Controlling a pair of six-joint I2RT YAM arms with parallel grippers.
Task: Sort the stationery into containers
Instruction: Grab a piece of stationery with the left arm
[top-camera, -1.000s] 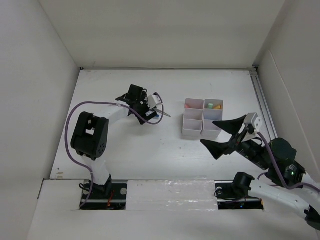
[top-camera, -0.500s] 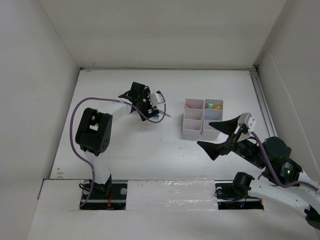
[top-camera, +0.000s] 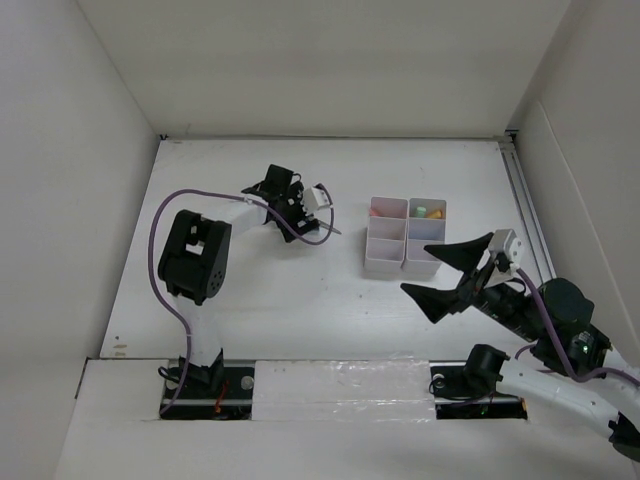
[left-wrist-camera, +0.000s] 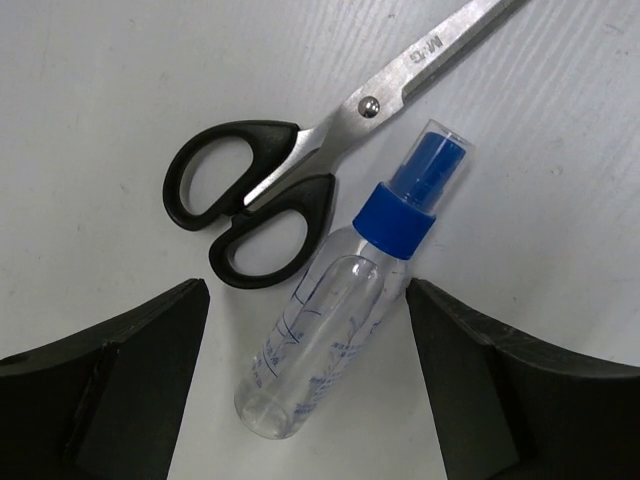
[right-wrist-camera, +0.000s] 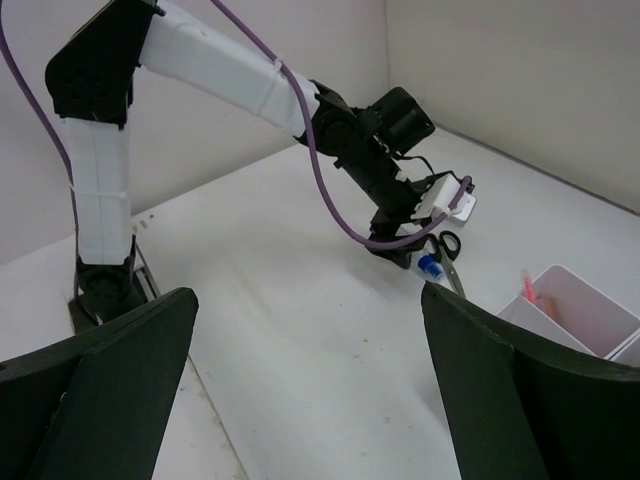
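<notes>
At the upper left of the overhead frame the left pincer (top-camera: 303, 214) hangs over the white counter (top-camera: 300, 300). In its own wrist view the left pincer (left-wrist-camera: 305, 290) is spread wide, one dark finger (left-wrist-camera: 130, 350) at the lower left corner and the other at the lower right, gripping nothing. Between them lies a small clear bottle (left-wrist-camera: 320, 330) with a blue cap, tilted so that the cap points to the upper right. It is apart from both fingers. Black-handled scissors (left-wrist-camera: 335, 132) lie closed just beside it on the upper left, with one handle loop touching the bottle's shoulder and the blades running off the top right.

Right of centre in the overhead frame stands the white organiser (top-camera: 406, 238). Its two upper compartments hold what looks like a pink item and some yellow and green ones, though they are too small to name. At its lower right corner the right pincer (top-camera: 418, 265) gapes open, empty.
</notes>
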